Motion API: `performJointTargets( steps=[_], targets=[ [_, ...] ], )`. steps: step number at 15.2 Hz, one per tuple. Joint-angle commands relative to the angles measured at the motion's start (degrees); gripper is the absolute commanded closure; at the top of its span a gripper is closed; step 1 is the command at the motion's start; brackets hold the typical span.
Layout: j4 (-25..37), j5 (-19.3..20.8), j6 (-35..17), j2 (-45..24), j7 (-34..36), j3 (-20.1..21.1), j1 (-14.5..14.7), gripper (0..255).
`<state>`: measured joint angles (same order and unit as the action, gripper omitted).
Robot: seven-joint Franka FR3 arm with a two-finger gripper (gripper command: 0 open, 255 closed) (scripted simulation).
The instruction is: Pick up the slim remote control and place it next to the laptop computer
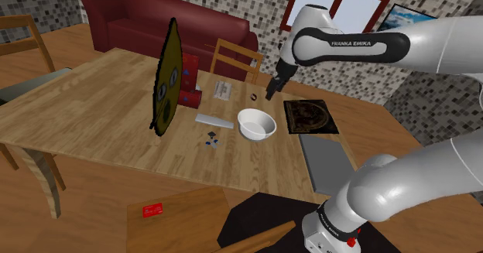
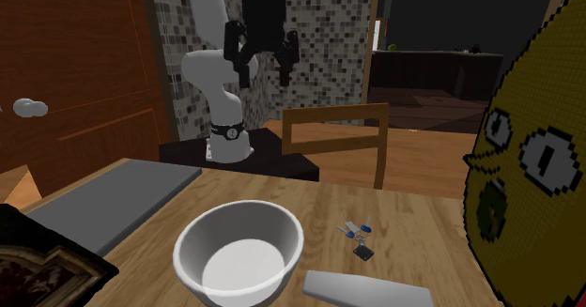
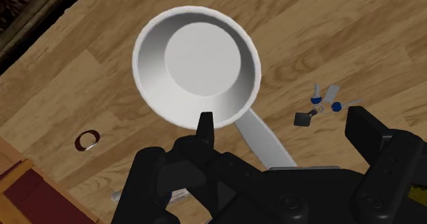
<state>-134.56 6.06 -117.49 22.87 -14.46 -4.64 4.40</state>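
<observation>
light-brown wood-grain surface (image 1: 93, 104): matt. round white bowl (image 1: 256, 124): smooth, slight sheen. slim grey remote (image 1: 214, 121): flat matt, material unclear. dark red sofa (image 1: 155, 15): smooth.

Wooden table (image 1: 77, 112), white bowl (image 1: 256, 124), grey remote (image 1: 214, 121)

wooden table (image 1: 70, 112) mid-room, plank floor (image 1: 101, 205) in the same warm wood. dark red sofa (image 1: 139, 15) on the far side, against a speckled mosaic wall (image 1: 46, 0). red-framed window (image 1: 348, 4) far right, framed picture (image 1: 404, 15) beside it. wooden chair (image 1: 236, 58) at the table's far edge, second chair (image 1: 23, 35) far left. brown panelled door (image 2: 75, 70) with a pale knob (image 2: 28, 108). light is even.
</observation>
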Motion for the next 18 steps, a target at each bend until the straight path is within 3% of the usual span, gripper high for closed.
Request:
performJointTargets(
  steps=[1, 10, 18],
  targets=[
    [1.4, -0.4, -2.8, -4.5, -2.6, -0.8, 0.5, 0],
    [10.2, -4.3, -12.2, -24.3, -14.5, -2.4, 2.1, 0],
    [22.3, -7.8, -16.0, -42.0, -24.0, -0.5, 1.7, 0]
  ],
)
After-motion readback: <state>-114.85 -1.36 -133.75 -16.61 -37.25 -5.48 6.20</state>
